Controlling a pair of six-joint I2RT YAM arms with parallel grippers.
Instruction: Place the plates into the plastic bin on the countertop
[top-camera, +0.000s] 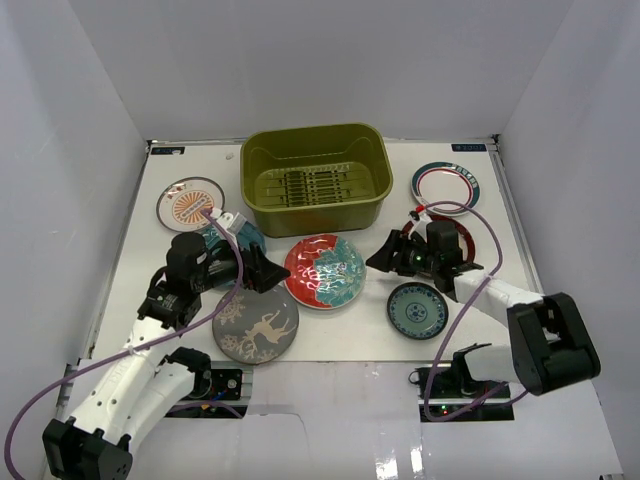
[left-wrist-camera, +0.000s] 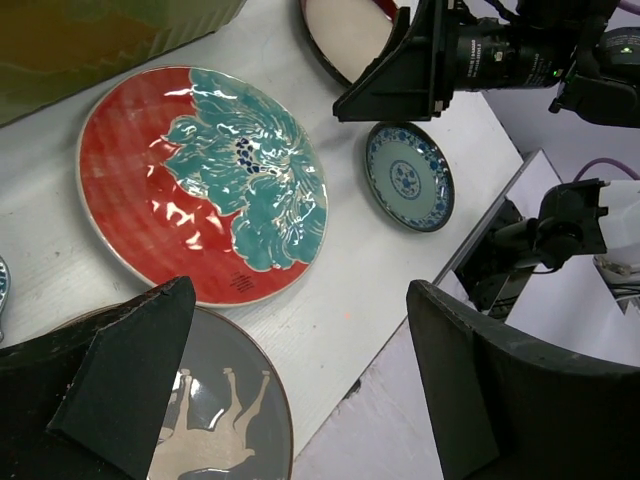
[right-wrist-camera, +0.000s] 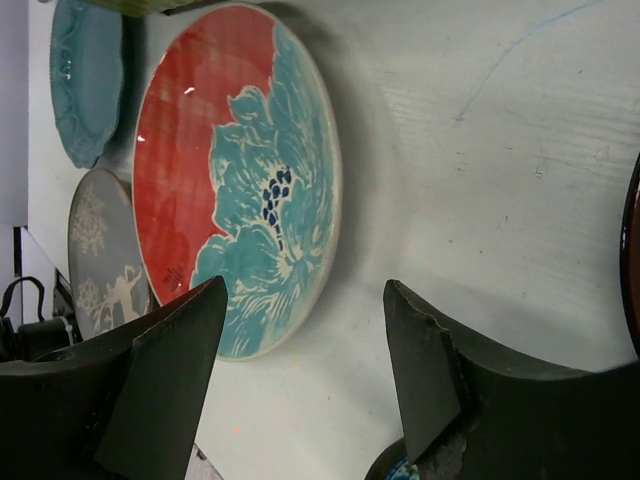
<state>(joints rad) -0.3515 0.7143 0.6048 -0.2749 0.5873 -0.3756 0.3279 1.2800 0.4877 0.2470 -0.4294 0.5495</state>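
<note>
The left fingers (top-camera: 265, 270) were apart and held nothing, at the left edge of the red-teal floral plate (top-camera: 324, 271). The right fingers (top-camera: 385, 253) were also apart and empty, and they pointed at the same plate from its right side. This plate lay flat on the white surface (top-camera: 360, 335), just in front of the olive-green bin (top-camera: 315, 180). The grey deer plate (top-camera: 255, 324) lay just beside it at the near left. The small teal plate (top-camera: 417, 309) lay at the near right. Both were outside the bin.
</note>
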